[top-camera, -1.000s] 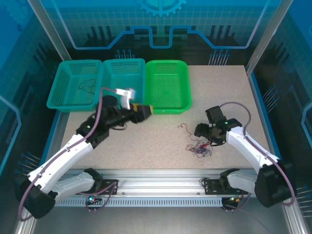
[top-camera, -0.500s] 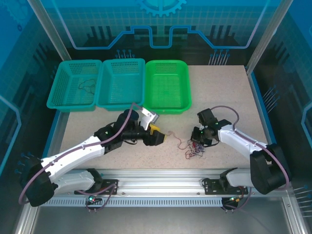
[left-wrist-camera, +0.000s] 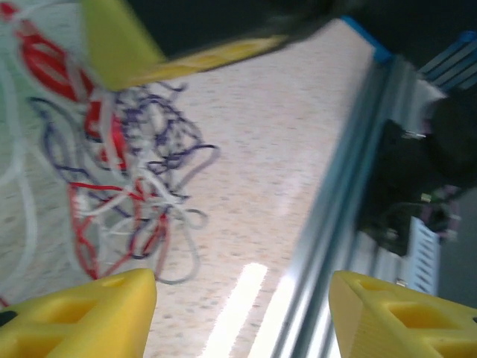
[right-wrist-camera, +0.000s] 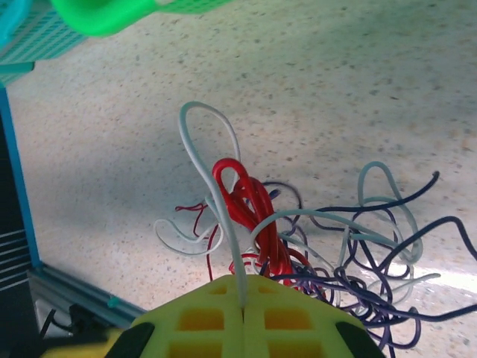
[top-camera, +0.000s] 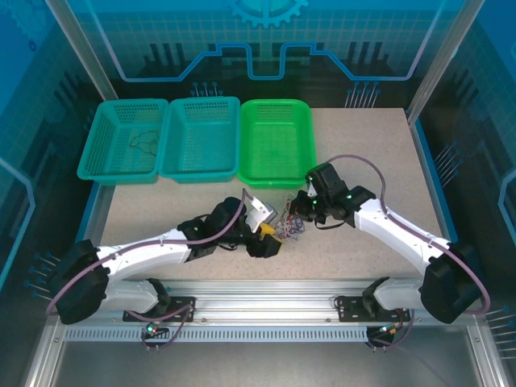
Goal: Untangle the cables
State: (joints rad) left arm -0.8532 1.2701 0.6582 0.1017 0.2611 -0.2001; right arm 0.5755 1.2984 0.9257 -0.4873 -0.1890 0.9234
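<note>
From above I see the cables [top-camera: 292, 230] bunched on the tabletop [top-camera: 363, 153], middle and near, between the two arms' tips and nearer than the green basket [top-camera: 276, 143]; my left wrist view shows the left jaws apart, the tangle lying to their left; my right wrist view shows the right jaws together, clamped on a cream-white strand [right-wrist-camera: 238, 276], red loops [right-wrist-camera: 253, 201] beside it.
</note>
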